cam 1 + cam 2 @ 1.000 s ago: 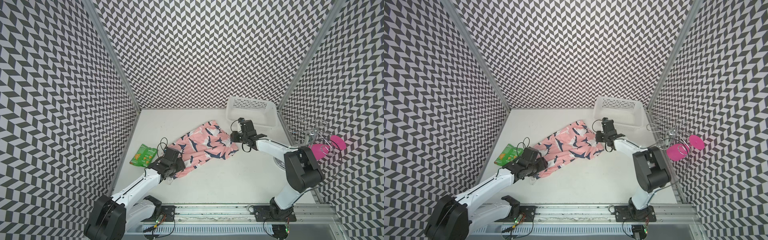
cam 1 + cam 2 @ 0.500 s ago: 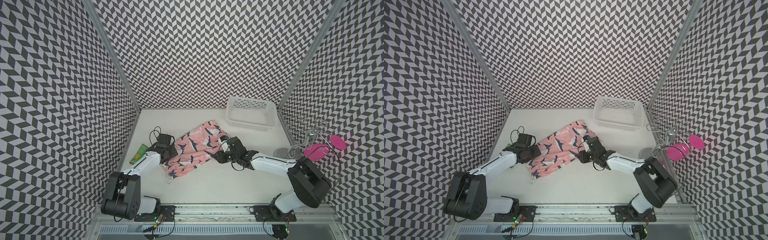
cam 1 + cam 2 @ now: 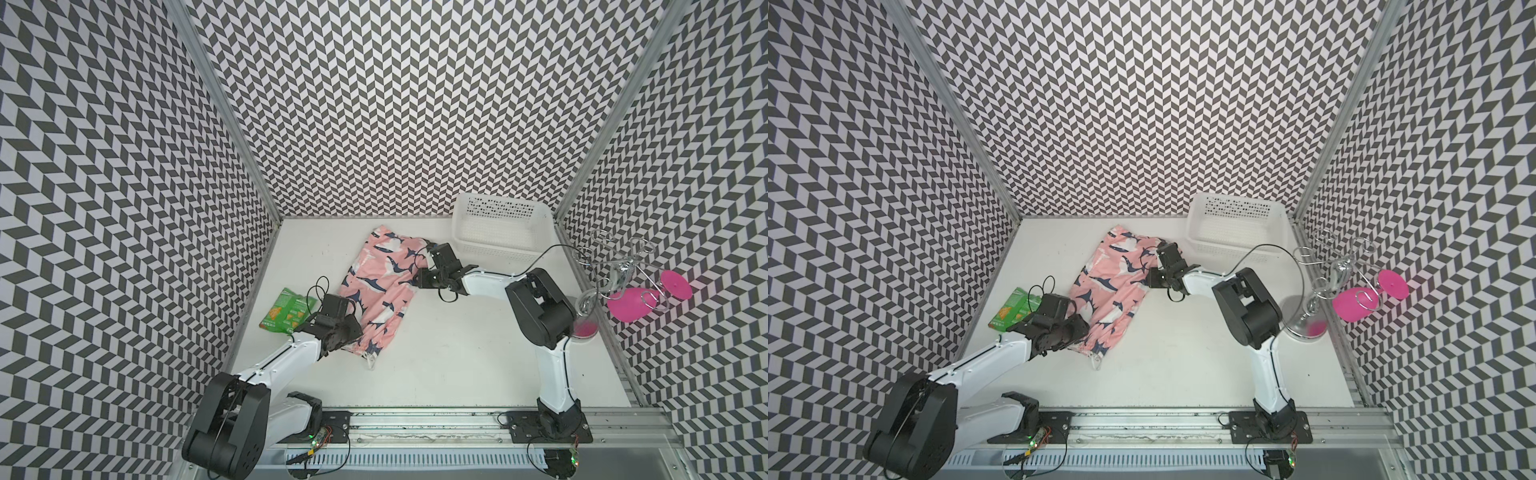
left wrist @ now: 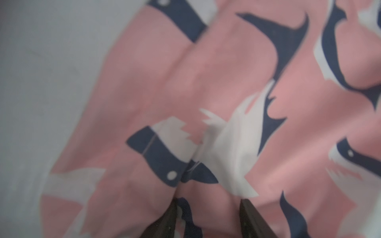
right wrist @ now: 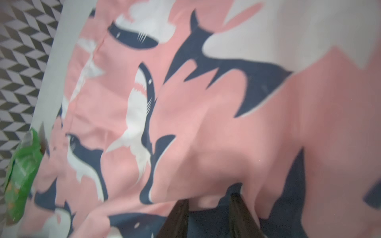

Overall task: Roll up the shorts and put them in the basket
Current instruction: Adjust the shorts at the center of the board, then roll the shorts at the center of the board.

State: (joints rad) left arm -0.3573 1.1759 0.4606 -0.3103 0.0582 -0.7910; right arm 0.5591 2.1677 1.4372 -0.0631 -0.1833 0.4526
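The pink shark-print shorts (image 3: 380,291) (image 3: 1113,286) lie stretched on the white table, running from the back towards the front left. Their gathered end with a white drawstring (image 3: 370,360) points to the front. My left gripper (image 3: 351,332) (image 3: 1079,332) sits at that near end. In the left wrist view, the left gripper (image 4: 208,203) is part open over the shorts (image 4: 206,82). My right gripper (image 3: 415,277) (image 3: 1148,276) is at the far right edge. In the right wrist view, the right gripper (image 5: 208,199) is part open over a fold of the shorts (image 5: 226,134).
A green snack bag (image 3: 286,309) (image 3: 1013,309) (image 5: 20,175) lies just left of the left gripper, by the left wall. A white perforated basket (image 3: 498,232) (image 3: 1237,228) stands at the back right. A wire rack with pink glasses (image 3: 631,305) (image 3: 1354,305) stands against the right wall.
The shorts have swung round and now lie more front to back. The left gripper has stayed at the waistband end, its jaws narrowing. The right gripper has moved left.
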